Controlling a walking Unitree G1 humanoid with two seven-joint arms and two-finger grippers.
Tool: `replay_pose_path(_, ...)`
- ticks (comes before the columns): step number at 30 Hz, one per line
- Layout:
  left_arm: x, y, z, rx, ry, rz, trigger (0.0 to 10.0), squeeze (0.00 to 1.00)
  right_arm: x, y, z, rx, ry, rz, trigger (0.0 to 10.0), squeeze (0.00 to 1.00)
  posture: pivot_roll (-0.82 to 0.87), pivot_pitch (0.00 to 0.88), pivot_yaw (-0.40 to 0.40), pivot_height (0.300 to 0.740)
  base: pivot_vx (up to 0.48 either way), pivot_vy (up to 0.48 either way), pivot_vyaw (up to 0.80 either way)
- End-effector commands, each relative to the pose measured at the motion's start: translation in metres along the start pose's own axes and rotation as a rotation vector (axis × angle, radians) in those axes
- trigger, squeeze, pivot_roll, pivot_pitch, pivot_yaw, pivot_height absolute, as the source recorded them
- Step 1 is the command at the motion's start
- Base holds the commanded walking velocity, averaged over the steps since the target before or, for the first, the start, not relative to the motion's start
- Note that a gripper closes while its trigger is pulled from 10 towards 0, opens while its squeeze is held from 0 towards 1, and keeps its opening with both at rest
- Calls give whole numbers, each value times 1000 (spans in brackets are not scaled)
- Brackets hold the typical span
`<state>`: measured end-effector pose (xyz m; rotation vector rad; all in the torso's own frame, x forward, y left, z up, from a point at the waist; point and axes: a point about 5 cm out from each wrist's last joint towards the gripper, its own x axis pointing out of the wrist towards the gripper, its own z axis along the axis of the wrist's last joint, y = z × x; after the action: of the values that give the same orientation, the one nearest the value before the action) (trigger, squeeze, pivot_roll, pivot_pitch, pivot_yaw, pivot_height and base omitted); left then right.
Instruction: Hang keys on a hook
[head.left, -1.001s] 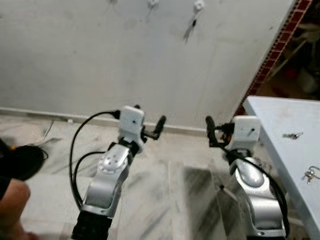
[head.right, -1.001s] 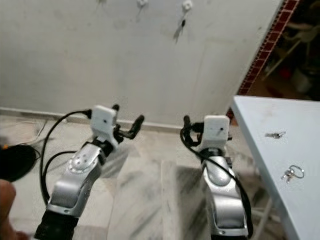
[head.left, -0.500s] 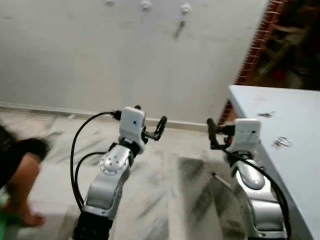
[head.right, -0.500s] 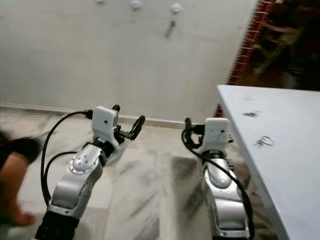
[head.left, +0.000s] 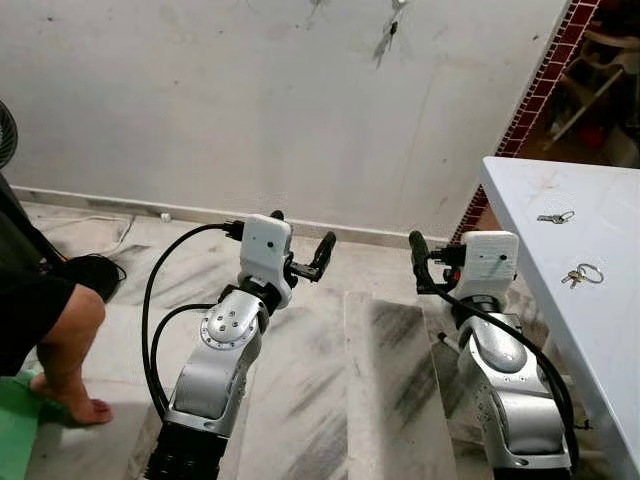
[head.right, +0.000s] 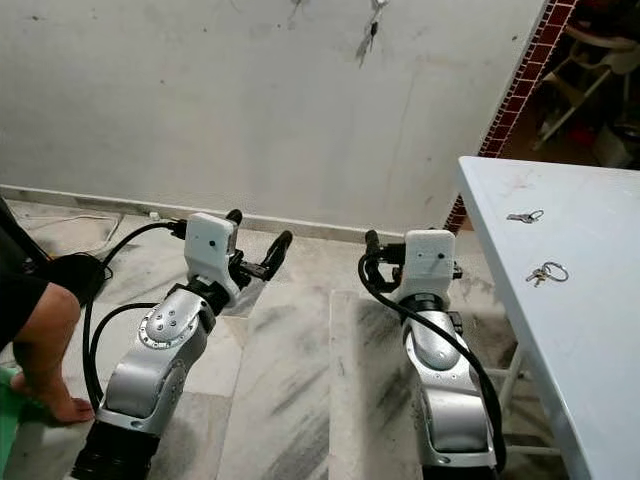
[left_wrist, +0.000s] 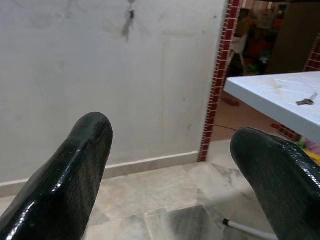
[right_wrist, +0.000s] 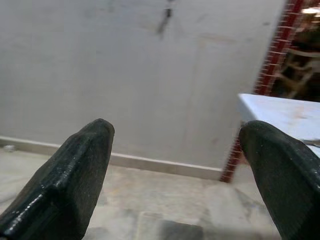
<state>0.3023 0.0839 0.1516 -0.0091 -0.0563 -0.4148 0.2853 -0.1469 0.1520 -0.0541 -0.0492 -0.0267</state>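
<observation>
A ringed bunch of keys (head.left: 581, 274) and a single key (head.left: 556, 217) lie on the white table (head.left: 610, 340) at my right. Another dark key (head.left: 386, 40) hangs high on the grey wall, at the picture's top edge. My left gripper (head.left: 300, 238) is raised over the floor, facing the wall, open and holding nothing. My right gripper (head.left: 424, 262) is raised beside the table's near corner, also open and holding nothing. In the left wrist view the fingers (left_wrist: 75, 175) stand wide apart, with the table's key (left_wrist: 305, 101) far off. The right wrist view shows fingers (right_wrist: 70, 175) apart too.
A person's bare leg and foot (head.left: 62, 345) stand on the marble floor at my left, by a green mat (head.left: 15, 440) and a dark bag (head.left: 85, 272). A red brick pillar (head.left: 535, 90) ends the wall behind the table.
The camera has swung, so the wall, table and keys have shifted in the picture. The person's leg has also shifted in view at the left. Both arms hold the same pose.
</observation>
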Motion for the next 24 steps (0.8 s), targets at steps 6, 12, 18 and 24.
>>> replay_pose_path(6, 1, 4, -5, 19, 43, 24, 10000, 0, 1, -8, -1, -47, -5, -57, 10000, 0, 19, 19, -68, 740, 0, 0, -800)
replay_pose_path(12, -6, 17, -12, 17, 69, 80, 10000, 0, -4, -19, -7, -45, 15, -99, 10000, 0, 20, 19, -71, 740, 0, 0, -667)
replay_pose_path(18, -24, 29, -21, -7, 90, 122, 10000, 0, -9, -40, -10, -6, 33, -221, 10000, 0, 21, 21, -64, 740, 0, 0, -133)
replay_pose_path(24, -28, 29, -21, -32, 79, 125, 10000, 0, -15, -35, -20, 50, 94, -211, 10000, 0, 29, 24, -70, 740, 0, 0, -800)
